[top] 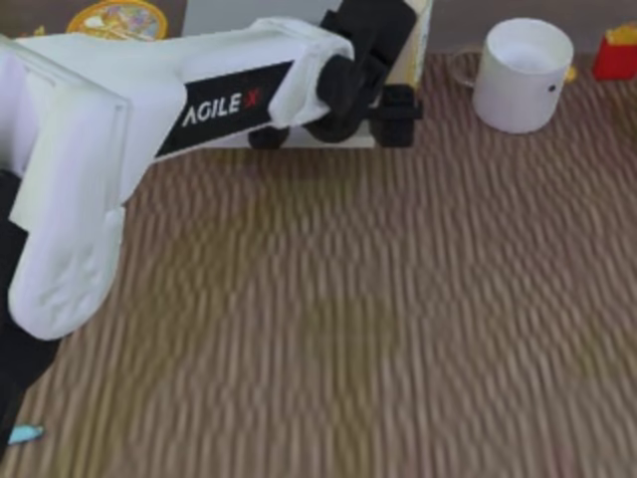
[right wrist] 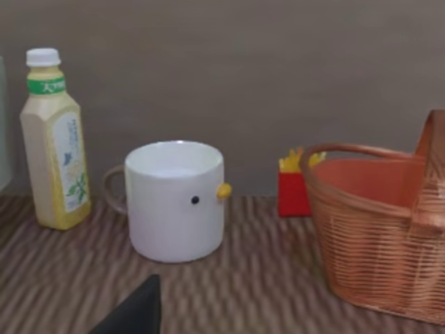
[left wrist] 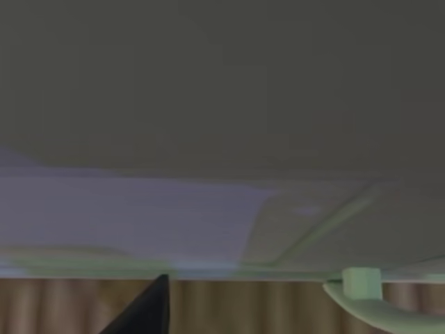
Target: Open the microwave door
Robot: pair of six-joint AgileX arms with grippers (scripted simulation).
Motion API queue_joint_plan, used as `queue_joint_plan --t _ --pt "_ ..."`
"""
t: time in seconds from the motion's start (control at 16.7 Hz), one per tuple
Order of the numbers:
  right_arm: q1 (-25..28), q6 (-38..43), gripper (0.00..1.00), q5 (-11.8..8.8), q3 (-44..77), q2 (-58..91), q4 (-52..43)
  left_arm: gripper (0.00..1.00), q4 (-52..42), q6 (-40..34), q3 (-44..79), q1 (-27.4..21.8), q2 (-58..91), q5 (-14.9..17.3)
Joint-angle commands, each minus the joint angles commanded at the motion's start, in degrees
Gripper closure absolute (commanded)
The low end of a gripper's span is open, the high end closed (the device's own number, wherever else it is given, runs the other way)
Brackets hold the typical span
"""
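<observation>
left gripper [top: 383, 100] is up at 12 o'clock against the microwave [top: 239, 15], can't tell its grip.

table front [top: 378, 329]: open | far edge: microwave [top: 239, 15], cup [top: 520, 75] block

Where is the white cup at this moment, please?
The white cup stands at the far right of the table in the top view, right of the left gripper and the microwave, with the red fries box beyond it.
</observation>
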Motion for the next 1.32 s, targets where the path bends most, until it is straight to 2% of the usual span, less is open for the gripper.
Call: queue_joint_plan --t 0.66,1.14,1.2,1.32 --pt "0.0 0.0 0.0 0.0 0.0 0.0 0.0 0.98 0.0 0.0 0.0 0.0 0.0 0.0" --pt "0.0 0.0 0.0 0.0 0.0 0.0 0.0 1.0 0.0 0.0 0.0 0.0 0.0 0.0" --pt "0.0 0.0 0.0 0.0 0.0 0.0 0.0 1.0 -0.47 -0.14 -3.17 -2.08 -1.56 0.73" --pt "0.0 0.0 0.0 0.0 0.0 0.0 0.0 1.0 0.18 -0.16 -4.18 -2.18 -2.2 0.25"
